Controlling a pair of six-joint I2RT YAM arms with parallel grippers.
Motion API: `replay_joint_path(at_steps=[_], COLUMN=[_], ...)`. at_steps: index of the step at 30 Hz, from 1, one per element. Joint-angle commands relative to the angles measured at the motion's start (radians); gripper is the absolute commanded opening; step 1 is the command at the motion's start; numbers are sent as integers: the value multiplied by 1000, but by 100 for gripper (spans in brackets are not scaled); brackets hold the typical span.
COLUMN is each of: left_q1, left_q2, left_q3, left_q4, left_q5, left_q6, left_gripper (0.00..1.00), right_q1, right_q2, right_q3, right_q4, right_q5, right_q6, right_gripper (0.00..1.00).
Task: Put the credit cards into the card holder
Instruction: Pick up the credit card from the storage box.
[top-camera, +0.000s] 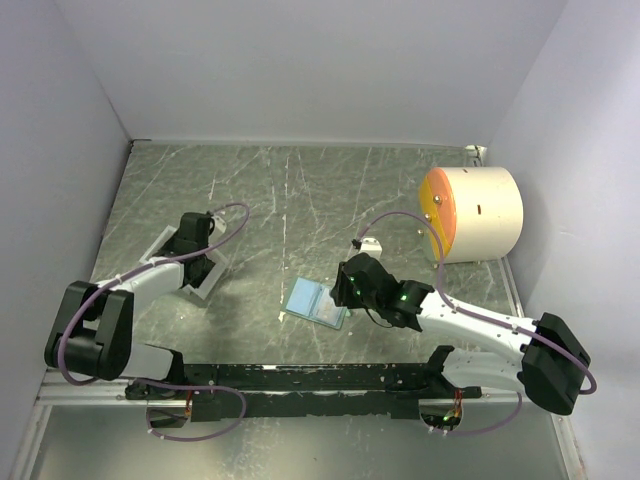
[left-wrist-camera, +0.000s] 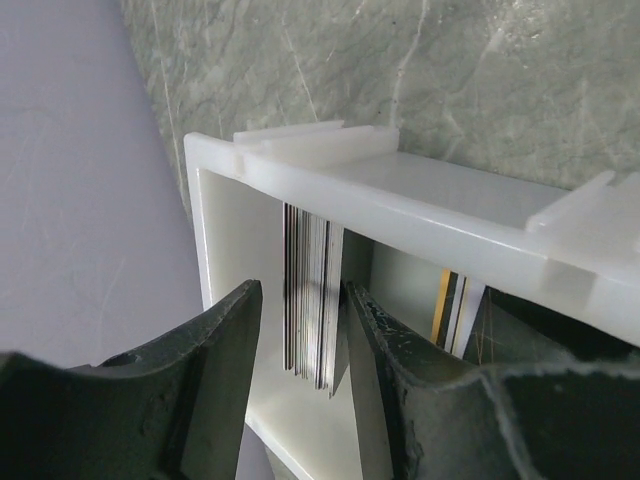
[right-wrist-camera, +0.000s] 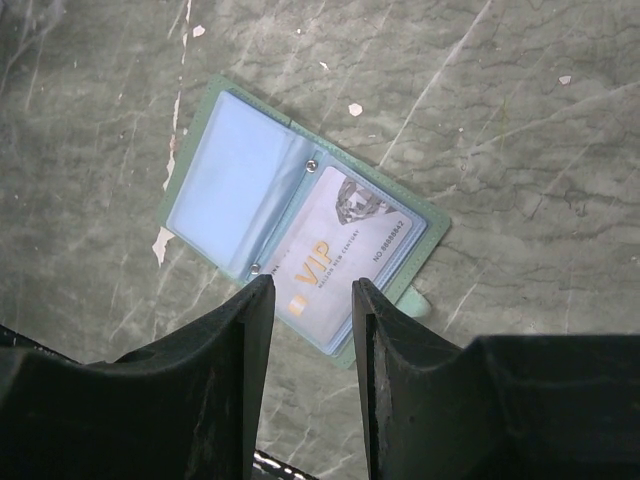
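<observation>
A stack of credit cards (left-wrist-camera: 312, 300) stands on edge inside the white tray (left-wrist-camera: 400, 200). My left gripper (left-wrist-camera: 300, 292) is open and straddles the stack: the right finger sits against it, the left finger a small gap away. More cards (left-wrist-camera: 447, 305), one with a yellow edge, lean further right in the tray. The card holder (right-wrist-camera: 250, 180) lies open on the table, sage-green rim, light blue pockets, a VIP card (right-wrist-camera: 345, 255) in its right pocket. My right gripper (right-wrist-camera: 312, 290) hovers open just above its near edge, holding nothing. From above, the holder (top-camera: 315, 301) lies mid-table.
A large cream cylinder with an orange face (top-camera: 475, 213) lies at the back right. The tray (top-camera: 212, 283) sits at the left near the side wall. A small white camera mount sits behind the right gripper (top-camera: 345, 285), part of the arm. The black rail (top-camera: 320, 378) lines the near edge.
</observation>
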Motion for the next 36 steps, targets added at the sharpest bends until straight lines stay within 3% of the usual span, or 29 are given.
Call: replay_joint_path(at_steps=[1,12,26,36], left_q1=[17,41,53,53], left_q2=[5,1,28,66], left_q3=[35,34,48,56], left_q4=[63,112,78,48], left_q5=[-34,-64,-18,10], left_q6=[27,67,47,21], left_gripper=[49,52,33,37], right_q1=[-3,-5,-6,-7], right_q2=[-14,-3,-8,-24], right_q3=[-5,-3,-10,-12], right_q4=[-13,-11,-11,-18], right_q5=[29,29,29,36], right_q6=[4,2,5,6], right_gripper=[38,38,38,38])
